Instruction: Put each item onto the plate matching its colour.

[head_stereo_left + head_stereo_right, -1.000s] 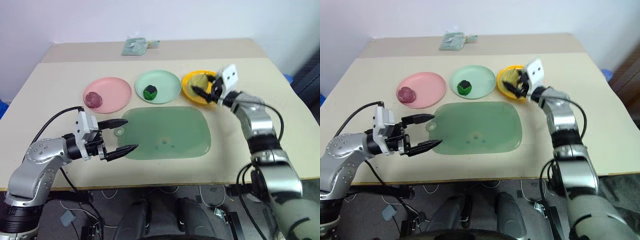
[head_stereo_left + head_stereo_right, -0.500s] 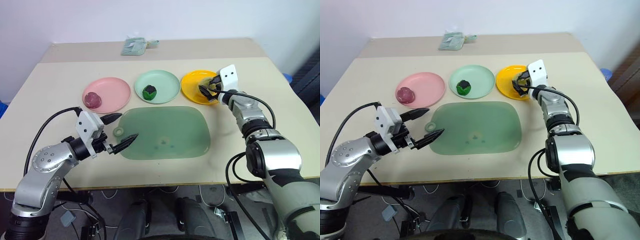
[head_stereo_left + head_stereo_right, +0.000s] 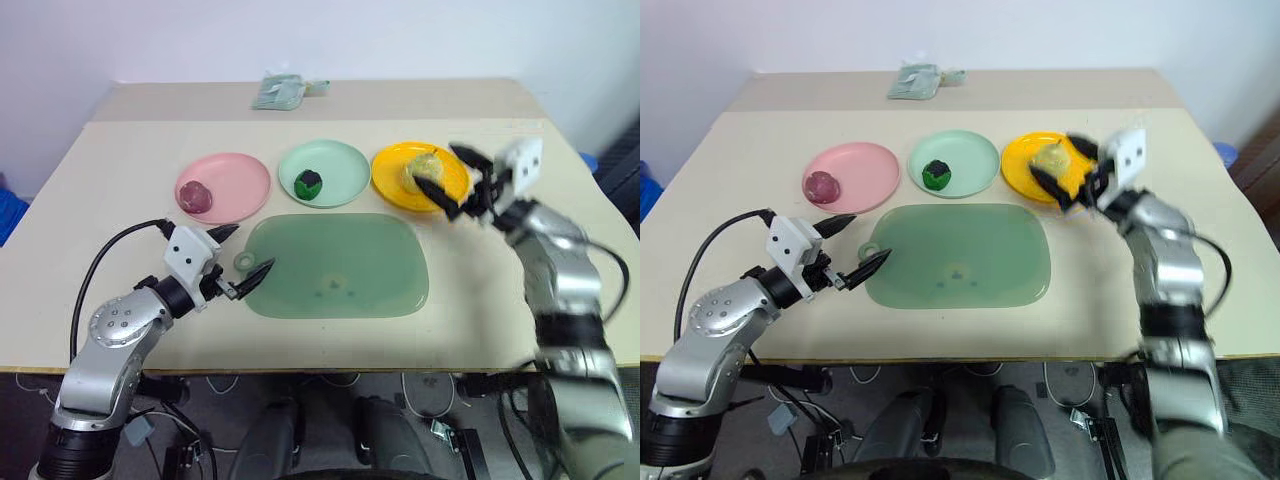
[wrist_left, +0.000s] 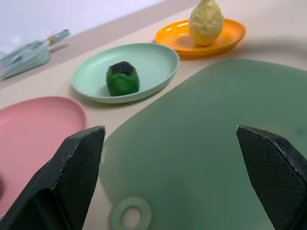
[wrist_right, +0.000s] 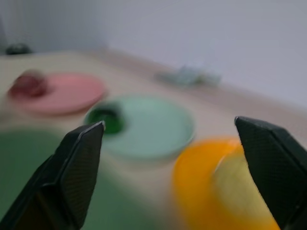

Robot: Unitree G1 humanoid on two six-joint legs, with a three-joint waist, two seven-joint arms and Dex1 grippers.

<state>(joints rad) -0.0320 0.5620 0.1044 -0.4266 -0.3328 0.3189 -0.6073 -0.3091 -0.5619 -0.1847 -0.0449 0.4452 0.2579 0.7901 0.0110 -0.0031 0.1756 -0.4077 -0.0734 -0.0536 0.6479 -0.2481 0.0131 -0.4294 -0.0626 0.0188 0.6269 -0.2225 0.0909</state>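
Toys sorted on matching round plastic plates
Pale yellow pear (image 3: 421,167) sits on orange-yellow plate (image 3: 388,170); right gripper (image 3: 456,183) and left gripper (image 3: 243,262) both spread empty

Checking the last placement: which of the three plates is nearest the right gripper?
The orange-yellow plate with the pale pear on it; the right gripper hangs open at its edge, while the pink and mint plates lie farther left.

My arms are silver-grey metal with rounded joint housings, and the left arm (image 3: 118,335) has a ring of small dark screws on its round joint cap and a black cable looping from behind it to the wrist. Each wrist carries a white boxy camera block. The left gripper (image 3: 245,260) and right gripper (image 3: 447,180) have tapered black fingers (image 4: 76,177), whose inner faces I see finely textured.
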